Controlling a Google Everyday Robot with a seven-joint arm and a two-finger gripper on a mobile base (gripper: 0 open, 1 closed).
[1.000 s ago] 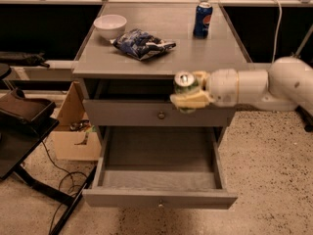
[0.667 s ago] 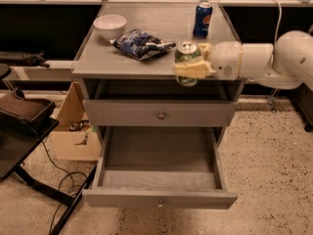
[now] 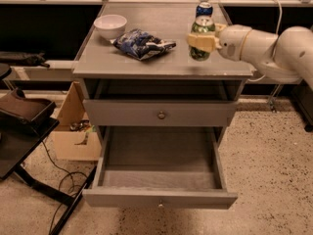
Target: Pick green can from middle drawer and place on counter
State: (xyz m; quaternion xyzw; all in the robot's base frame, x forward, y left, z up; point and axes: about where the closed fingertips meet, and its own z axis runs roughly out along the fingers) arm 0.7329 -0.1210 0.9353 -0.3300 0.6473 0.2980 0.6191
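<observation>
The green can, dark green with a silver top, stands upright in my gripper, whose pale fingers are shut around its middle. The can is over the right part of the counter, with its base at or just above the surface; I cannot tell if it touches. My white arm reaches in from the right. The middle drawer is pulled fully open below, and its grey floor shows nothing in it.
A blue Pepsi can stands just behind the green can. A blue chip bag lies mid-counter and a white bowl sits at the back left. The upper drawer is partly open. A cardboard box and a black chair are on the left.
My gripper has carried the green can up from in front of the upper drawer and back over the right part of the counter.
</observation>
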